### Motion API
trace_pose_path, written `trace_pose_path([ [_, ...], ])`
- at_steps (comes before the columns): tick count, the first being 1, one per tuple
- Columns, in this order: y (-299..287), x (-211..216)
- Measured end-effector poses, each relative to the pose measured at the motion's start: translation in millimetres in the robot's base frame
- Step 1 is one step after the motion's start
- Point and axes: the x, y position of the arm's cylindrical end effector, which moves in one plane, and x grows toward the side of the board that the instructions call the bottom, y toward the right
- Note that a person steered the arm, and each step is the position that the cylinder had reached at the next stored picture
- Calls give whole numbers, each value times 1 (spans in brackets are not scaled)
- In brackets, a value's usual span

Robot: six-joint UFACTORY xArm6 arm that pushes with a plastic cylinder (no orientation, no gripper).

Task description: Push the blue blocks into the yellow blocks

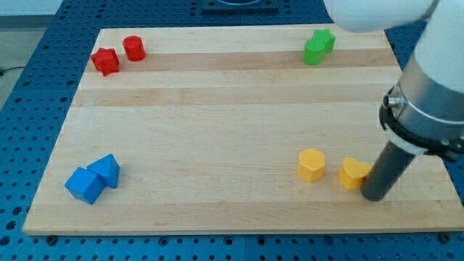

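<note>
**Tip parked by the yellows, blues still far across the board**

We see my tip (pixel 376 197) resting on the wooden board (pixel 217 109) near the view's bottom right, just beside the yellow heart-shaped block (pixel 354 173) and possibly touching its right edge; we cannot tell for certain. The tool is a plain rod, so there is nothing to spread or pinch, and it carries no block.

A little to the view's left of that block sits the yellow hexagonal block (pixel 311 164), with a small gap between the two. The blue blocks lie well apart from them, at the view's bottom left: a blue cube (pixel 84 185) and a blue triangular block (pixel 107 170) touching each other. Two red blocks (pixel 118 55) sit at the view's top left and two green blocks (pixel 318 46) at the top right, both well clear of the lane between blues and yellows.

We judge that the pushing has not yet started: the blues are untouched in their corner. The next move calls for us to carry the tip across the board, round the bottom or top of the blue pair, and settle it on their left side. From there a steady push toward the view's right should drive both blues along the lower edge into the yellows, provided we keep the line centred so the pair does not split.
</note>
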Motion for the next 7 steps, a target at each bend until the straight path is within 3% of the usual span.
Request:
trace_pose_path([
  [1,-25,0],
  [2,-10,38],
  [3,-52,46],
  [5,-295,45],
  [7,-436,28],
])
